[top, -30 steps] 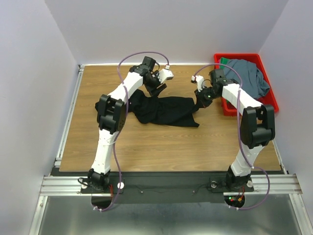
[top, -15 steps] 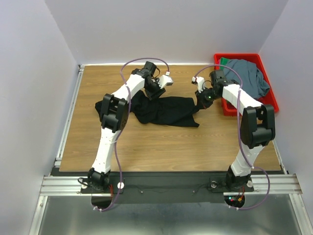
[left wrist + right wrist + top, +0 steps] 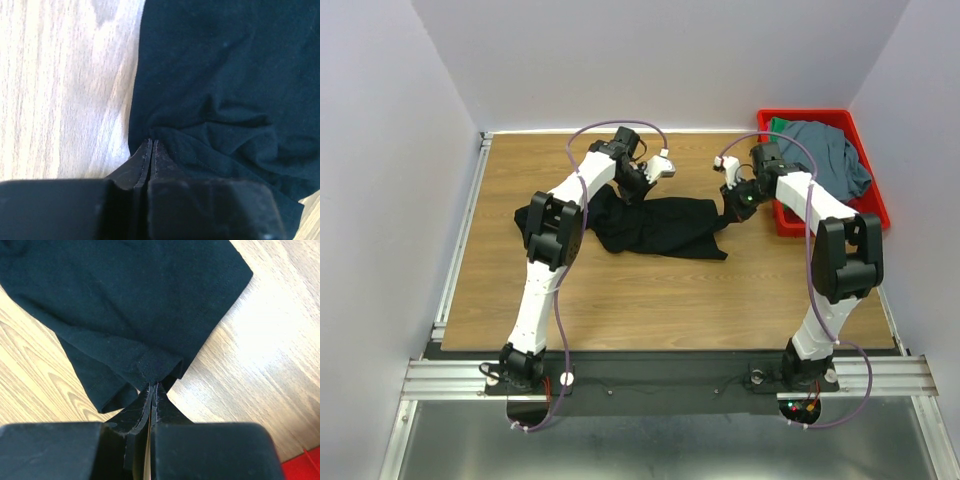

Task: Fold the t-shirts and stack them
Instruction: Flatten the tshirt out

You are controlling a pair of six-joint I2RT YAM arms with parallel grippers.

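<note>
A large black t-shirt (image 3: 665,226) lies crumpled across the middle of the wooden table (image 3: 620,295). My left gripper (image 3: 636,192) is down at the middle of its far edge. In the left wrist view its jaws (image 3: 151,143) are pressed together on a pinch of the black cloth (image 3: 225,75) beside bare wood. My right gripper (image 3: 731,212) is at the shirt's right end, shut on a bunched hem of the black fabric (image 3: 125,300), as its wrist view (image 3: 154,386) shows. A slate grey-blue t-shirt (image 3: 832,152) and a green one (image 3: 778,125) lie in the bin.
The red plastic bin (image 3: 825,114) stands at the table's back right corner, just right of my right forearm. A metal rail (image 3: 460,240) runs along the table's left edge. White walls close in the back and both sides.
My left gripper has dropped onto the shirt's far edge and closed from open to shut on the cloth. The right gripper has kept its hold without moving.
</note>
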